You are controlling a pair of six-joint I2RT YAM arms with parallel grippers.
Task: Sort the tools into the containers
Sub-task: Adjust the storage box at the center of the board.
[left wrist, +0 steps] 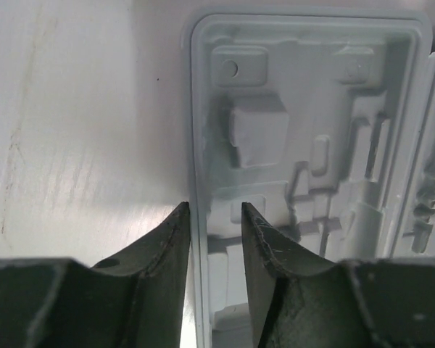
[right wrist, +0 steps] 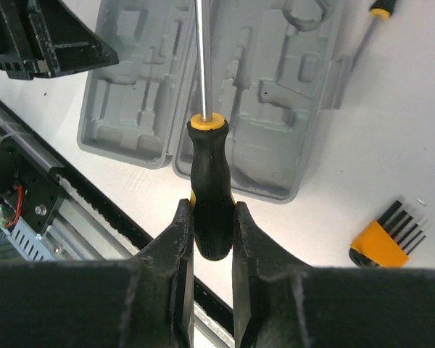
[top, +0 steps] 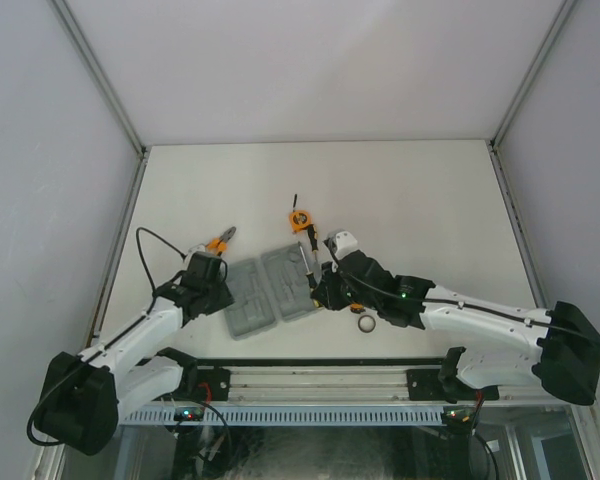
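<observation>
Tool case (top: 268,290): grey, hinged, lies open flat with moulded recesses up; one outer rim runs between the fingers of the left gripper (left wrist: 212,212).
Screwdriver (right wrist: 206,156): black handle, yellow collar, clamped in the right gripper (right wrist: 212,210), shaft pointing ahead over the case.
Second screwdriver (right wrist: 370,25): lies ahead and right of that gripper, past the case.
Hex key set (right wrist: 388,239): black and orange, rests just right of it.
Orange-handled pliers (top: 218,242): lie just beyond the left gripper.
Tape measure (top: 300,221): round, orange, sits beyond the right gripper.
Ring (top: 366,323): small, lies beside the hex key set.

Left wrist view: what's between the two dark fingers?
The rim of the grey tool case, with the fingers of the left end effector either side of it. The left wrist view shows that.
</observation>
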